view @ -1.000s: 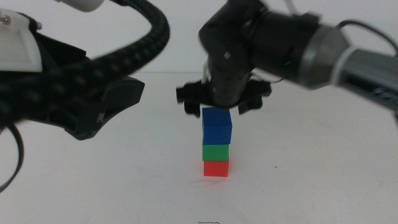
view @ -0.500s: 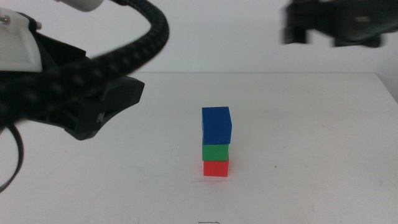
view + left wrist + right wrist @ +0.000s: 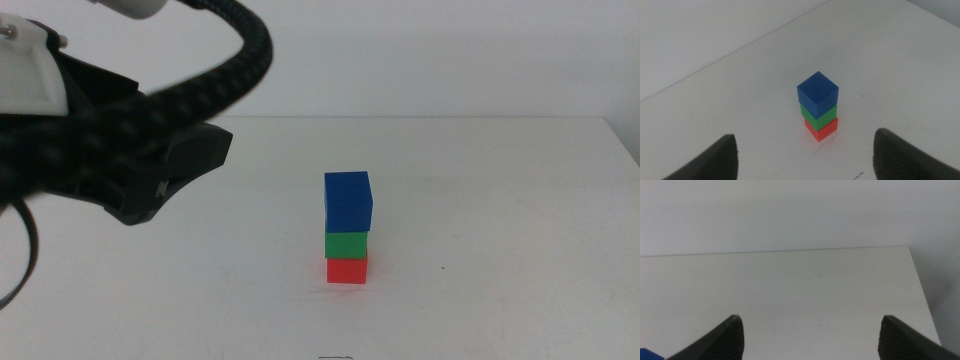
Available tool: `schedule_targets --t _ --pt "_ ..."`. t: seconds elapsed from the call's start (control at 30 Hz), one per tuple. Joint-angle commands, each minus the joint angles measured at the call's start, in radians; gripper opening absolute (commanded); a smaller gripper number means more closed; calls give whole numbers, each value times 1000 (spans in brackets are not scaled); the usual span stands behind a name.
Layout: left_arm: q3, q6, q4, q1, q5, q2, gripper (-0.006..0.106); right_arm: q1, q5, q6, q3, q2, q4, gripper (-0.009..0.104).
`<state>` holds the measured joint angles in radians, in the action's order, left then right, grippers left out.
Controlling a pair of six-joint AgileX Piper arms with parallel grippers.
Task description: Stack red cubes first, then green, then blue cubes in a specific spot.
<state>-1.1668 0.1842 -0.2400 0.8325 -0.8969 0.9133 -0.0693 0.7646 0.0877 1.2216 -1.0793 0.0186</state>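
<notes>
The red cube (image 3: 347, 270) sits on the white tabletop with the green cube (image 3: 346, 245) on it and the blue cube (image 3: 348, 200) on top. The stack stands free and upright. In the left wrist view the blue cube (image 3: 817, 92), the green cube (image 3: 820, 113) and the red cube (image 3: 822, 129) show beyond my open, empty left gripper (image 3: 805, 144). My left arm (image 3: 130, 160) hangs to the left of the stack. My right gripper (image 3: 811, 325) is open and empty, out of the middle view. A corner of the blue cube (image 3: 647, 355) shows at its frame edge.
The white table (image 3: 500, 250) ends at a far edge against a pale wall and at a right edge (image 3: 625, 140). No other objects show on it.
My right gripper, which was open just above the blue cube, has risen up and to the right and left the middle view. The stack and the left arm have not moved.
</notes>
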Motion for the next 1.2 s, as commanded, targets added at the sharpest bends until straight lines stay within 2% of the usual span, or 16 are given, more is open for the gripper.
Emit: schedule_targets --t 0.0,0.37,0.5,0.7,1.0,1.17 --pt "-27 3 -11 3 69 -4 91 14 -76 -24 21 20 3 91" --pt "-27 3 -11 3 69 -4 91 14 -73 -5 20 14 24 91" --pt "-5 3 -64 -17 76 9 91 14 -72 -5 20 14 24 91" --pt "107 3 0 -261 77 -69 91 14 -72 -5 20 14 24 91" --pt "228 3 202 -717 77 -223 91 14 -72 -5 20 14 24 91" --pt "246 3 202 -839 71 -277 91 14 -72 -5 20 14 24 91"
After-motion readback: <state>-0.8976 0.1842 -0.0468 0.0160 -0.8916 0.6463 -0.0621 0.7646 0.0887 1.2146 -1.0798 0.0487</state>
